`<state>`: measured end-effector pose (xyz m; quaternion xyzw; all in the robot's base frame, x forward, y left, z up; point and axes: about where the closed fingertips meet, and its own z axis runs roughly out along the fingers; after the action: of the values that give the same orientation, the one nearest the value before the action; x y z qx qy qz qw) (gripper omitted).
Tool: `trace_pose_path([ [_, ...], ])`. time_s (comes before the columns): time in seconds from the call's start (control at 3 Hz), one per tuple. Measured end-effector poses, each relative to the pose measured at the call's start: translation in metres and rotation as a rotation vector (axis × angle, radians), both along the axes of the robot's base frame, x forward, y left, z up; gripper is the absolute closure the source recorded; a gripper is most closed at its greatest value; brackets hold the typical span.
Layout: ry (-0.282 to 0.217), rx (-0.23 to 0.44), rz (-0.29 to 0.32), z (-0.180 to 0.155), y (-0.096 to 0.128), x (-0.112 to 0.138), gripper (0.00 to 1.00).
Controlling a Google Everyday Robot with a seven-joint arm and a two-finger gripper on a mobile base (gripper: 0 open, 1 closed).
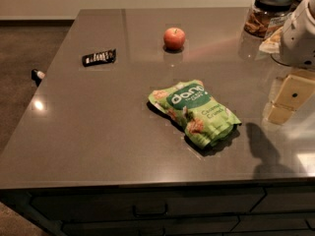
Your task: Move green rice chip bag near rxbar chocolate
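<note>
The green rice chip bag (195, 111) lies flat on the grey countertop (98, 127), right of centre and towards the front edge. The rxbar chocolate (99, 57), a small flat black wrapper with white lettering, lies at the back left, well apart from the bag. My gripper (286, 103) hangs at the right edge of the view, well above the counter and to the right of the bag, not touching it. The white arm (300, 33) rises above it.
A red apple (174, 38) sits at the back centre, between the bar and the jar. A glass jar with a black lid (267, 13) stands at the back right beside the arm. The counter's front edge has drawers below. Floor lies to the left.
</note>
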<state>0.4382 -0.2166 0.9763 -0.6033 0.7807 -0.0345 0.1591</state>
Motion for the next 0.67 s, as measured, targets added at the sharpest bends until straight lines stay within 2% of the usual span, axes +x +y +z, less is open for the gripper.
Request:
trace_pose_path([
  [0.67, 0.013, 0.023, -0.027, -0.002, 0.012, 0.009, 0.0],
])
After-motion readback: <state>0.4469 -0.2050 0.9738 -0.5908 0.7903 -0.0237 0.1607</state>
